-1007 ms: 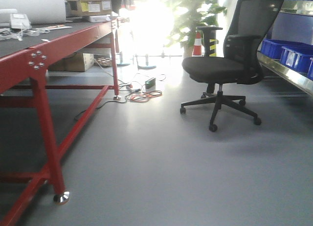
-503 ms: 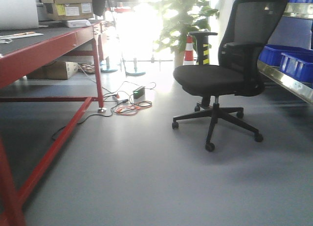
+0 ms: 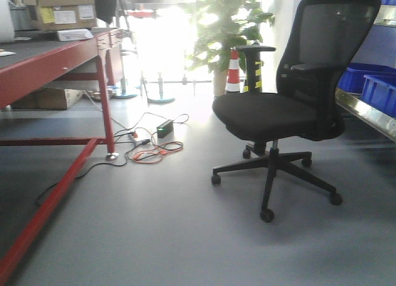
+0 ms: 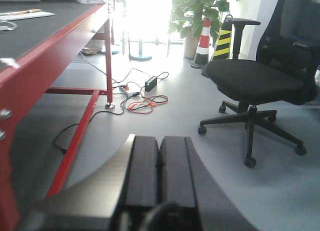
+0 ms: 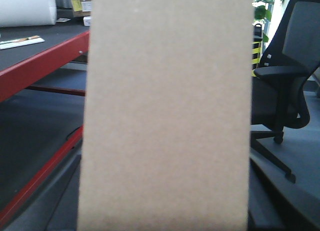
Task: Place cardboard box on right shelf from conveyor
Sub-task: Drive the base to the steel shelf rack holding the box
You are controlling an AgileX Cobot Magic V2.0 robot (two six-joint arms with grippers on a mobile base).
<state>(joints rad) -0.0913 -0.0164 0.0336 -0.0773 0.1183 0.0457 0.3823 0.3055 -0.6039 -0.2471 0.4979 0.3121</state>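
Obs., landmark = office chair.

- Cardboard box: upright right in front of the right wrist, its broad tan face blocking most of that view. It is off the conveyor and not on the right shelf. The chair shows past the box's right edge, the conveyor past its left edge.
- Right gripper: fingers hidden behind the box. They look clamped on it, but the contact itself cannot be seen.
- Left gripper: fingers pressed together, nothing between them, out over the floor left of the chair.
- Edges: the conveyor's red front edge runs left of the chair. The shelf's steel lip runs just right of it, close behind the backrest.
- Open room: a wide strip of bare floor between chair and conveyor frame. The cables lie at its far end.
- Counts: chair 1, casters 5. Blue bins on that shelf level 2. Orange-white cone 1, potted plant 1, both beyond the chair. Labelled box on the conveyor's far end 1.
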